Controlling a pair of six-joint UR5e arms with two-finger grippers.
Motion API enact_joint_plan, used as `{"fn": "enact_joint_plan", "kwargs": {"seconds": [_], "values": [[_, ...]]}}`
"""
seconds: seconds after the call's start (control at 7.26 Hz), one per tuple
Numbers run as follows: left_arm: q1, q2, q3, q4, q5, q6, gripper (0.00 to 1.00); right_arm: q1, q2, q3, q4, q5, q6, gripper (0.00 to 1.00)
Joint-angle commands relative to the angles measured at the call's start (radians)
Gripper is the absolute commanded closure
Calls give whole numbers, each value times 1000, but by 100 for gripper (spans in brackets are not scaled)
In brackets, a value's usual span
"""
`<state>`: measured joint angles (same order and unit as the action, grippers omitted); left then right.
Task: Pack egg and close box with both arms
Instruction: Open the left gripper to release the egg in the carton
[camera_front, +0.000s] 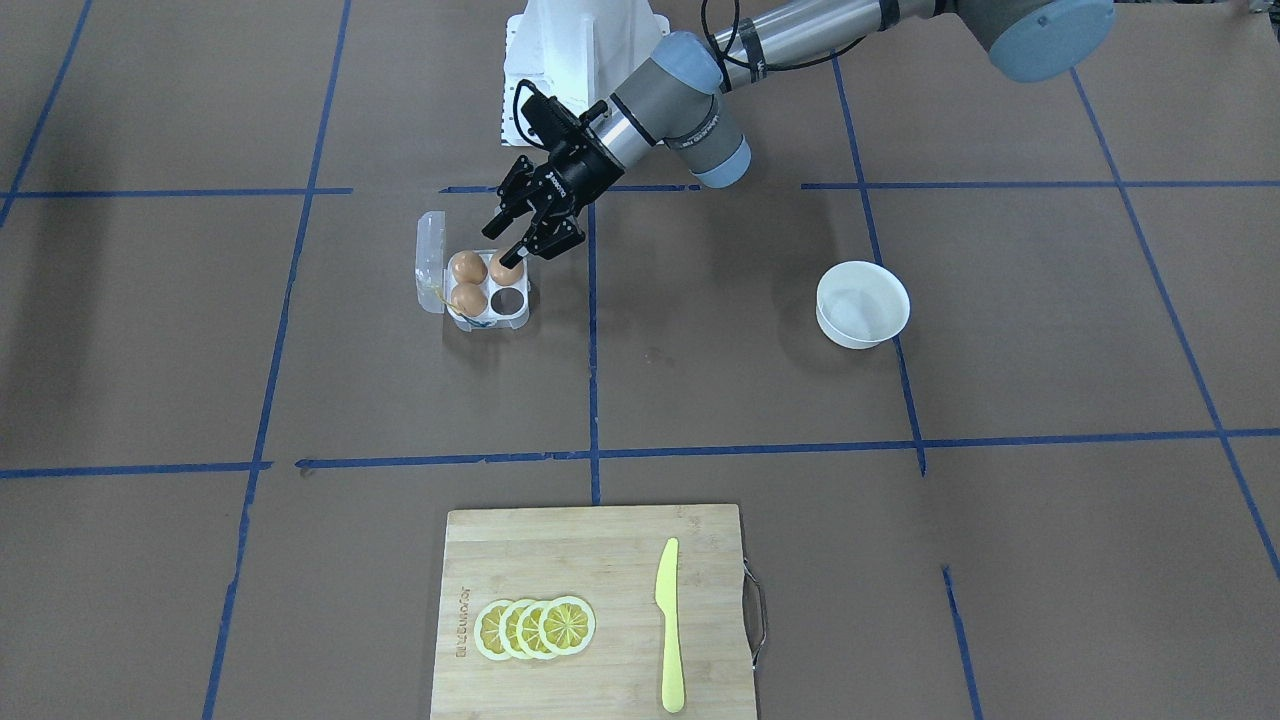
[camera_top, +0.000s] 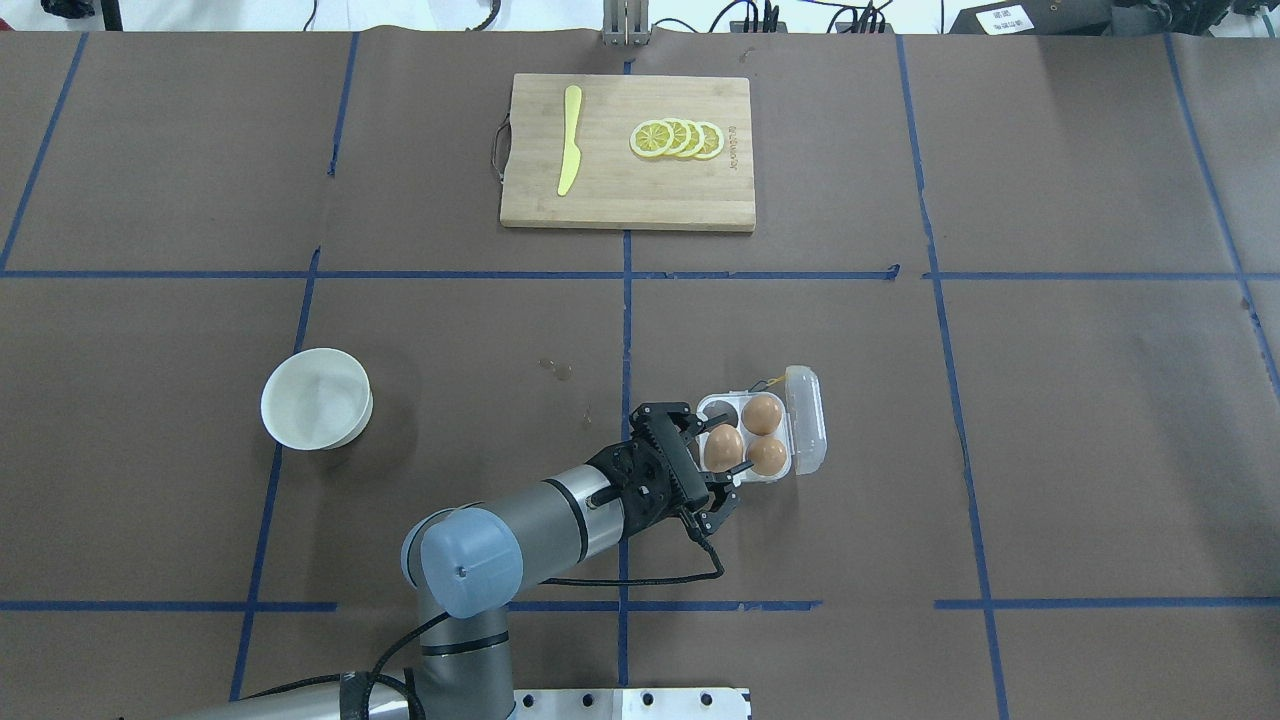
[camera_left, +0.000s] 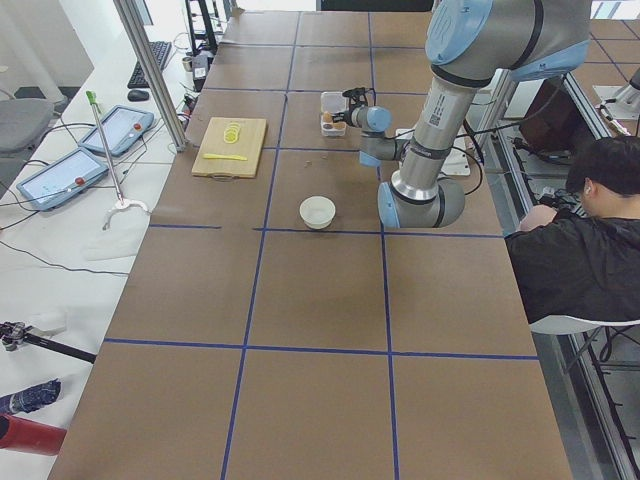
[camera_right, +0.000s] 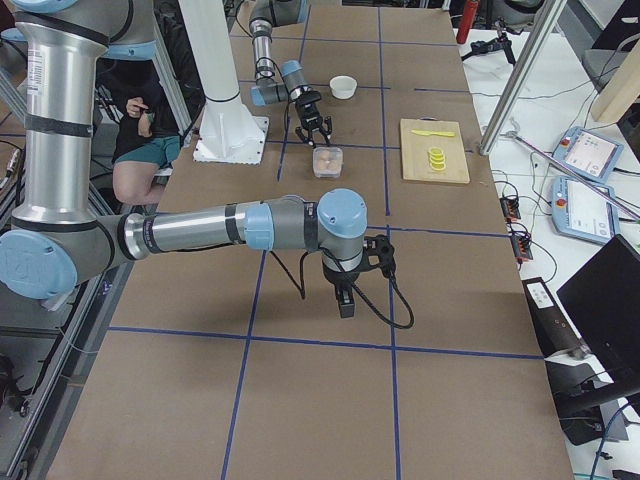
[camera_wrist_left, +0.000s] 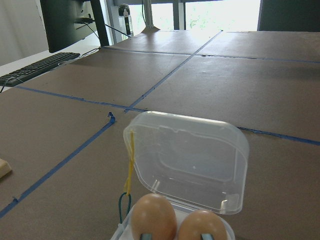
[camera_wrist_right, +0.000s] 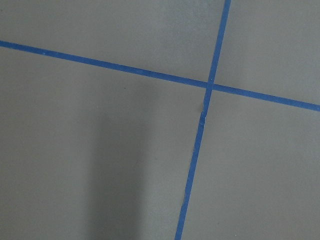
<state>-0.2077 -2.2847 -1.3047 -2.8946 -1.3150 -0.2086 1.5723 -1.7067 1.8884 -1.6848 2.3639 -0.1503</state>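
The box (camera_top: 808, 420) is a clear four-cell carton with its hinged lid (camera_wrist_left: 190, 160) laid open, right of the table's middle. Two orange-brown eggs (camera_top: 763, 412) (camera_top: 769, 456) sit in the cells nearest the lid. A third egg (camera_top: 722, 447) rests in the cell closest to the robot, with my left gripper (camera_top: 731, 447) opening around it, a finger on each side. One cell (camera_front: 507, 299) holds nothing. A yellow string (camera_wrist_left: 131, 165) hangs at the hinge. My right gripper (camera_right: 345, 300) hovers over bare paper far from the box; I cannot tell its state.
A white bowl (camera_top: 315, 398) stands empty on the robot's left side. At the far edge lies a wooden cutting board (camera_top: 628, 200) with a yellow knife (camera_top: 569, 140) and lemon slices (camera_top: 678, 138). A person (camera_left: 590, 250) sits beside the table.
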Motion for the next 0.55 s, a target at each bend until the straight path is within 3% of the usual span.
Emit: {"fn": "enact_joint_plan", "kwargs": {"seconds": [0.0,0.41], "values": [[1,1,-8,0,-6,0,39,0,-1,0,1,0,0,0],[-2,-1,-8,3,-24,6,35,0,-1,0,1,0,0,0]]}}
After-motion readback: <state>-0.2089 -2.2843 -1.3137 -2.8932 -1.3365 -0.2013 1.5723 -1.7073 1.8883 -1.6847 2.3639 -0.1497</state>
